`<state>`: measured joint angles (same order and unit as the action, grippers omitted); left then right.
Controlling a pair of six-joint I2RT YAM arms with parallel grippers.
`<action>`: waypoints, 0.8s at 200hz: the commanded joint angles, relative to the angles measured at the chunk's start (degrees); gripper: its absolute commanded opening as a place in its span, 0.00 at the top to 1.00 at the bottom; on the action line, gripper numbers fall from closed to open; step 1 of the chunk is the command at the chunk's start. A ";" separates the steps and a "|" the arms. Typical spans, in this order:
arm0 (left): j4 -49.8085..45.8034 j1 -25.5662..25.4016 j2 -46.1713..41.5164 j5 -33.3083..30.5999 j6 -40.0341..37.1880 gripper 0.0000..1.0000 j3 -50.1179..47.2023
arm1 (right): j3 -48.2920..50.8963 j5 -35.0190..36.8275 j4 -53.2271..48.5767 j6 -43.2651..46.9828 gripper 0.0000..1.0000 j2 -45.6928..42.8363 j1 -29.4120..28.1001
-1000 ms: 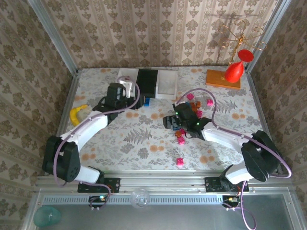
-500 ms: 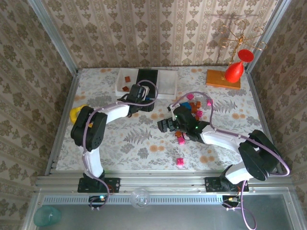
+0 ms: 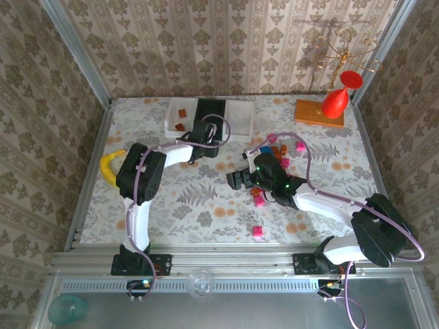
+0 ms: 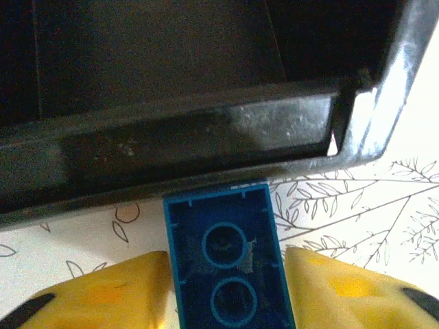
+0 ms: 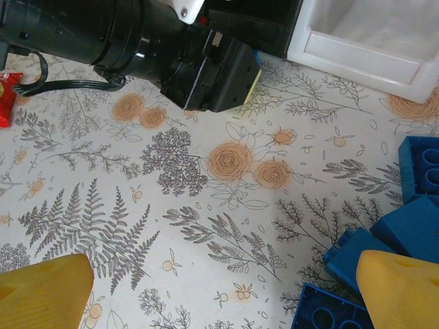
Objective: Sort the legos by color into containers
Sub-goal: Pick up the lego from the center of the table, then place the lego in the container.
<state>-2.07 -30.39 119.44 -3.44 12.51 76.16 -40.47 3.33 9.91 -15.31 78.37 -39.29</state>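
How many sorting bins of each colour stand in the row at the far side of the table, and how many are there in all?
White: 2, the left white bin and the right white bin
Black: 1, the black bin between them
Total: 3

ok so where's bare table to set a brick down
Widest bare cloth: between the left arm and right arm toward the near edge, bar one pink lego. Also bare: right of the lego pile, nearer than the orange base. Crowded: around the pile and before the bins.
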 commanded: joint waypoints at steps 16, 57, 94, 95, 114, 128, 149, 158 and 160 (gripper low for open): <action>0.41 0.23 -1.72 -0.23 0.41 0.63 -0.24 | 0.59 0.25 2.74 1.75 0.00 -1.90 -0.26; 3.40 0.67 -11.46 -0.95 1.20 0.72 -4.98 | 1.35 6.41 13.83 4.58 0.00 -0.98 -0.26; 0.76 2.63 -9.95 -0.10 0.94 0.73 0.89 | 0.60 9.80 26.22 14.31 0.00 4.98 -0.24; 0.71 2.67 -9.81 -0.04 0.93 0.73 1.13 | 0.45 9.87 26.35 14.54 0.00 5.14 -0.25; -1.21 3.83 -6.90 1.19 0.93 0.73 5.99 | -0.98 11.47 28.96 17.77 0.00 7.53 -0.26; -3.17 3.85 -4.23 1.41 0.76 0.72 10.24 | -1.82 12.02 30.43 19.57 0.00 9.01 -0.26; -5.86 6.12 -0.36 2.11 0.11 0.65 16.75 | -2.75 12.39 30.79 20.08 0.00 10.14 -0.26; -7.29 6.34 1.38 2.45 -0.35 0.60 19.82 | -2.94 12.34 30.62 19.97 0.00 10.15 -0.26; -7.68 6.45 1.82 2.47 -0.44 0.58 20.50 | -2.95 12.32 30.56 19.90 0.00 10.14 -0.26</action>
<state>-4.12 -25.19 117.25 -2.46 12.86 90.37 -40.88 13.08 36.21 1.72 88.05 -39.29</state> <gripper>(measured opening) 0.362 0.999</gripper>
